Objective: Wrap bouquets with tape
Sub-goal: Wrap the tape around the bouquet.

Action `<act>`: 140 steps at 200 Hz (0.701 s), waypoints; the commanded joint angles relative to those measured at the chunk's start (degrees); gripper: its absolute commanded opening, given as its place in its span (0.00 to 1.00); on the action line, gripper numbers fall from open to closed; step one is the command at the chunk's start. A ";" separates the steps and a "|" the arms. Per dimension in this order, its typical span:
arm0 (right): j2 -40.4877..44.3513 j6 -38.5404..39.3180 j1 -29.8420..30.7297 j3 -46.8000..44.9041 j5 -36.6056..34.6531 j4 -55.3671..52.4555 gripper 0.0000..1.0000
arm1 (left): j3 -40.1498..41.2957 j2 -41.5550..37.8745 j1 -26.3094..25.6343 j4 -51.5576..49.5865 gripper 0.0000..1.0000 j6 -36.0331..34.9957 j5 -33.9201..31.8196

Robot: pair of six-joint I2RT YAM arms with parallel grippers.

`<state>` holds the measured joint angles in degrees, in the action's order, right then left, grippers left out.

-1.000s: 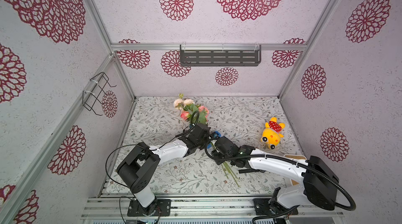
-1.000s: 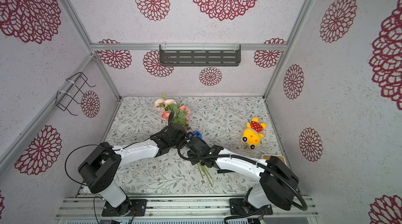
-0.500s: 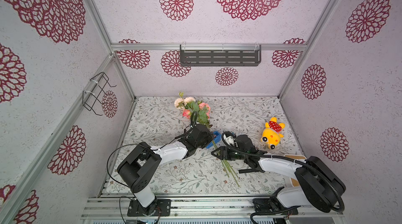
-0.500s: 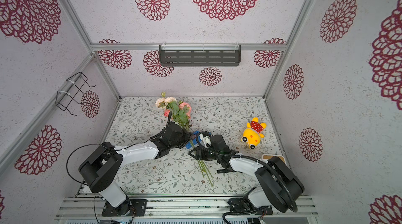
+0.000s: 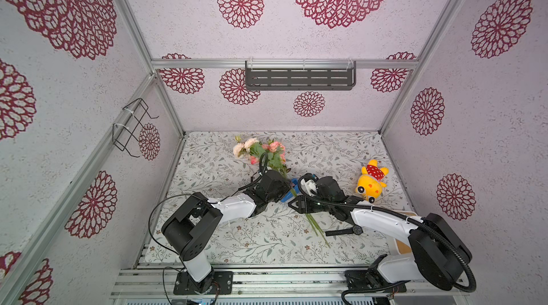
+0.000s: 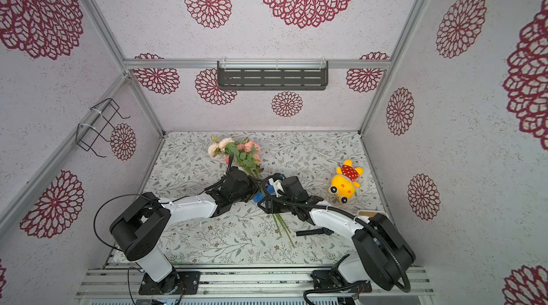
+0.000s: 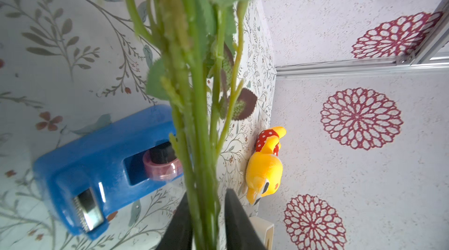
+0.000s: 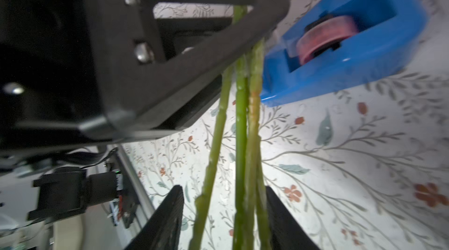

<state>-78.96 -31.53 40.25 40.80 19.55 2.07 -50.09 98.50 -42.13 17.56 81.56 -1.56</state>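
The right gripper (image 8: 223,189) has its jaws wide apart, straddling the lower stems of the bouquet (image 8: 240,139) without pressing them; a gap shows beside one finger. The left gripper (image 7: 206,194), next along the stems, has its jaws narrowly parted and loosely enclosing the same bundle, with a thin gap on one side. The bouquet is held up off the cloth between the claws. The cut ends point toward the robot bases. The tape dispenser (image 7: 104,161) rests on the cloth just beside the stems, with the roll (image 7: 161,167) seated and the cutter (image 7: 87,210) bare; no tape shows on the stems. In both top views the blooms (image 5: 261,149) point toward the back wall. Step in hand, as judged: turning the bundle at the dispenser, wrapping under way. The next move calls for one claw to clamp the stems while the other shifts its grip for the next turn
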 commanded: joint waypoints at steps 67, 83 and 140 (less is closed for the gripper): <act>0.03 18.16 11.22 8.41 -24.56 -17.17 0.00 | -3.09 2.18 0.47 -6.56 0.56 1.89 2.07; 0.50 19.44 12.58 8.42 -25.39 -16.50 0.00 | -4.17 3.89 0.53 -6.44 0.56 2.36 3.66; 1.23 18.18 14.30 6.89 -24.33 -13.93 0.00 | -4.32 5.27 0.91 -1.74 0.02 3.33 5.22</act>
<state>-78.83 -12.88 54.33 47.77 -3.31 -12.84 -53.74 103.85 -41.67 13.23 84.27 2.72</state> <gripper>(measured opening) 0.527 0.115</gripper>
